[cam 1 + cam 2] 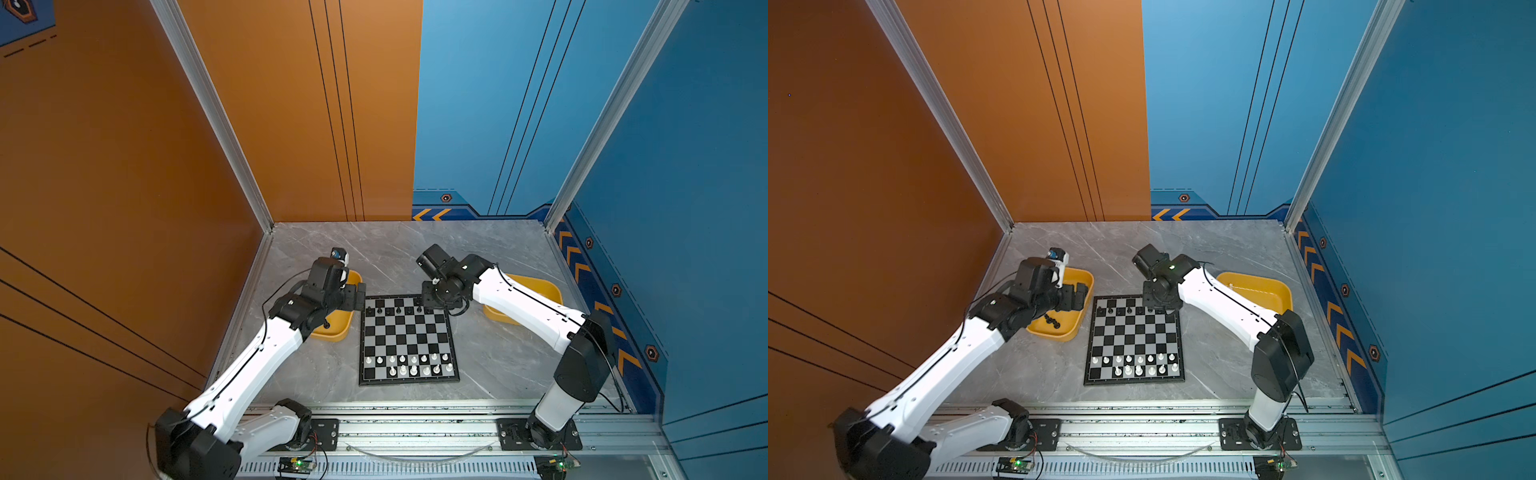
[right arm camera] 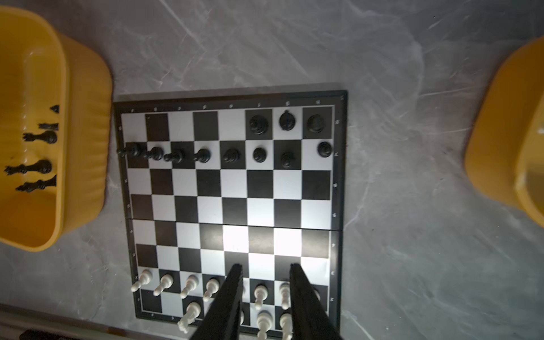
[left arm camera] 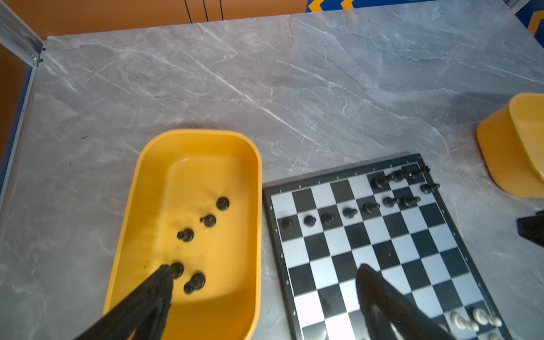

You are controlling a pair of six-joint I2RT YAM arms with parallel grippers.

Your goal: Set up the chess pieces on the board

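Flanking grey marbled table [image 1: 498, 353], orange wall [image 1: 270, 104] and blue wall [image 1: 478, 104] enclose empty jaws: left gaping, right ajar.

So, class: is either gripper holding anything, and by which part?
Nothing is held. The left gripper stands open near the yellow tray of black pieces. The right gripper is open above the board, with nothing between its jaws.

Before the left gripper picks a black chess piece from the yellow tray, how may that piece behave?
Probably light: the black chess piece looks tiny within the yellow tray. Its glossy rounded body may slip from the open left gripper. Tall on a small base, it could tip if nudged.
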